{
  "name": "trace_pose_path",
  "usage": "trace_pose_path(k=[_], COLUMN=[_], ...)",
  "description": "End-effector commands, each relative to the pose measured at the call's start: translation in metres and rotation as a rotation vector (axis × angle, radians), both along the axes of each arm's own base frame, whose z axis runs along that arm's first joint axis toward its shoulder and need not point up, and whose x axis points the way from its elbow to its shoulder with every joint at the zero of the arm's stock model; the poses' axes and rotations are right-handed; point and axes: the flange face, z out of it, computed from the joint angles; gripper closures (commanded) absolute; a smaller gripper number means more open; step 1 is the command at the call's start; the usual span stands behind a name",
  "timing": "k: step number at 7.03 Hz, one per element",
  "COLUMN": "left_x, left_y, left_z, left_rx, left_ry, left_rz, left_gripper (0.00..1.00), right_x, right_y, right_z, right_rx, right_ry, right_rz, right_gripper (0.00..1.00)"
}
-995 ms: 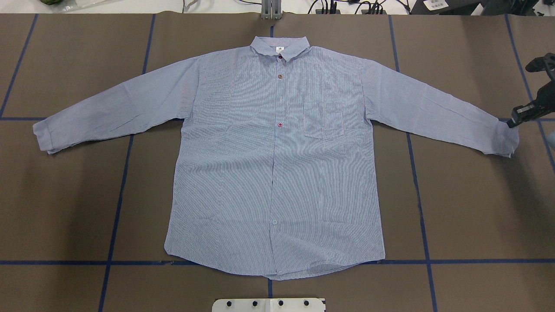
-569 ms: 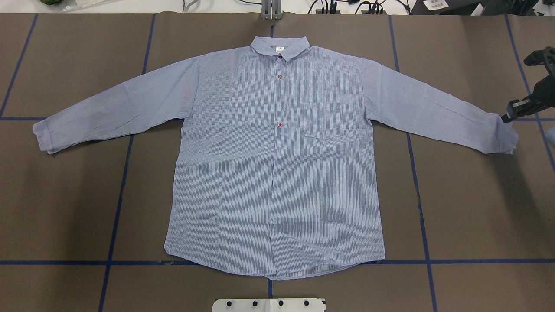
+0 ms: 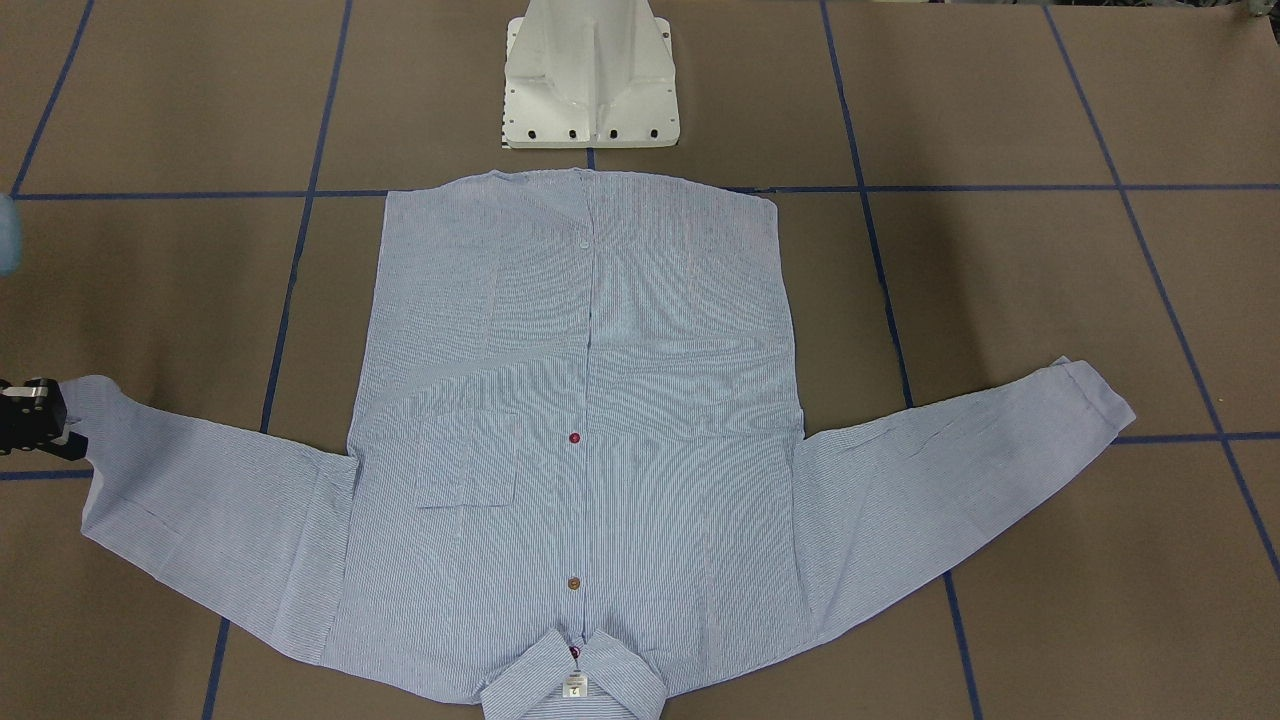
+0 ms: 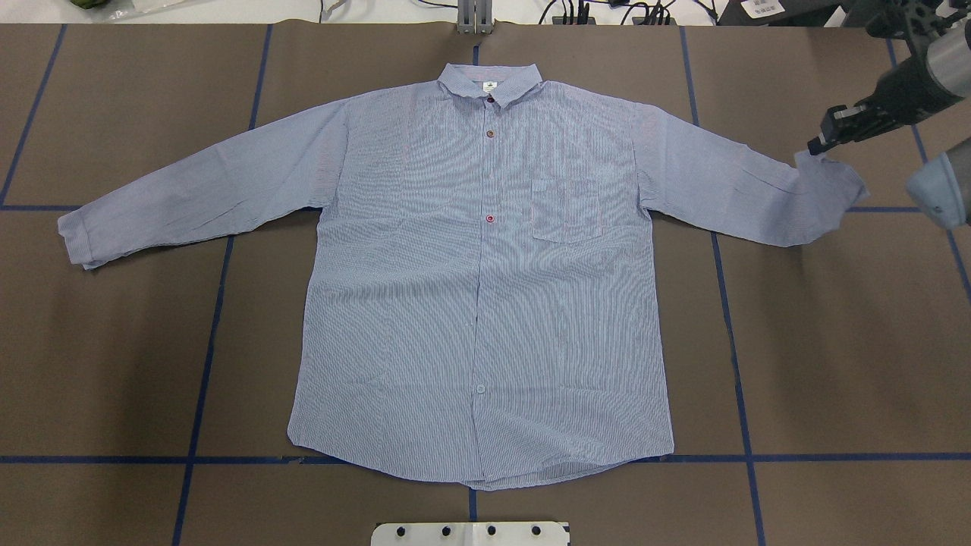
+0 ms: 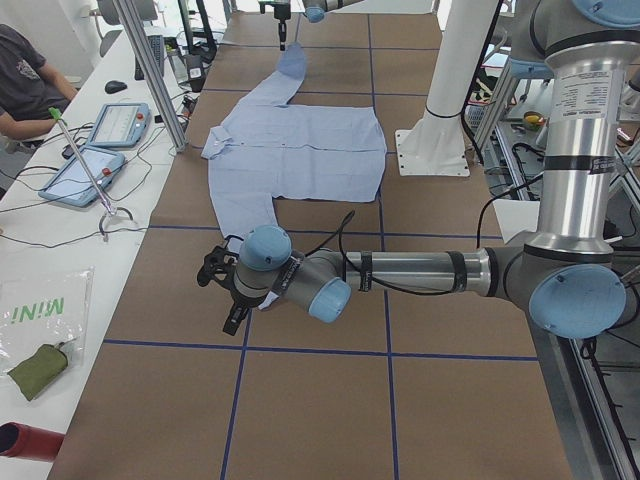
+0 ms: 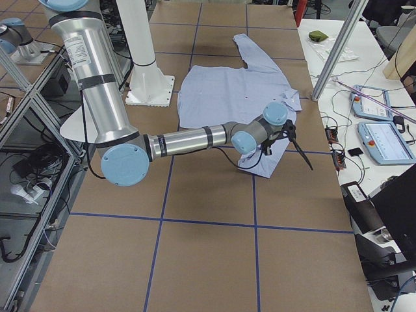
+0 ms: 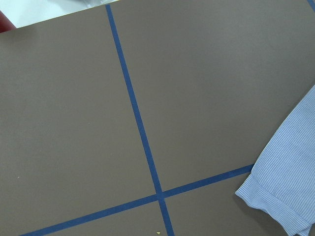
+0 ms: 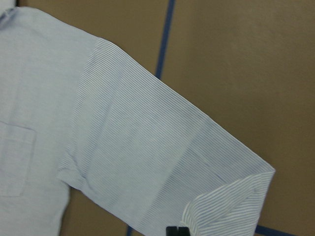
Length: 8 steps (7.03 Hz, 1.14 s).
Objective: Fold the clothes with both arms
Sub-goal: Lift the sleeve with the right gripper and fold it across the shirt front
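- Light-blue, white-striped long-sleeved button shirt [image 4: 485, 303] lies flat, front up, mid-frame on the brown blue-taped table [image 4: 114, 364].
- Black two-finger right gripper [image 4: 818, 146], upper right, pinches the raised sleeve cuff [image 4: 832, 176].
- Black two-finger left gripper [image 5: 229, 308]: its opening cannot be told.

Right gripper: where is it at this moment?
At the overhead view's far right, the right gripper pinches the sleeve cuff of the shirt.
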Motion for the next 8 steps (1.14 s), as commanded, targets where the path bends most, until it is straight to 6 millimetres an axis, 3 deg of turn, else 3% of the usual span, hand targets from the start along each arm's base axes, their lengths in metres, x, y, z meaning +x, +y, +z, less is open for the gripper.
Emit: trace_pose_path(k=[1, 2, 5, 7, 8], left_x=[-0.001, -0.001, -0.002, -0.003, -0.003], left_y=[0.002, 0.002, 0.005, 0.007, 0.007], left_z=[-0.003, -0.001, 0.001, 0.004, 0.004], left_rx=[0.006, 0.003, -0.003, -0.007, -0.008], left_ry=[0.000, -0.001, 0.001, -0.002, -0.004], left_rz=[-0.002, -0.003, -0.003, -0.005, -0.006], left_gripper=[0.00, 0.00, 0.00, 0.00, 0.00], right_x=[-0.073, -0.111, -0.199, -0.248, -0.276], right_y=[-0.017, -0.021, -0.046, -0.039, -0.033], right_z=[-0.121, -0.173, -0.315, -0.364, -0.375], right_rx=[-0.037, -0.047, 0.029, 0.075, 0.075], right_ry=[-0.092, -0.104, -0.102, -0.098, -0.091], right_rz=[0.008, 0.036, 0.056, 0.048, 0.026], right_gripper=[1.00, 1.00, 1.00, 1.00, 1.00])
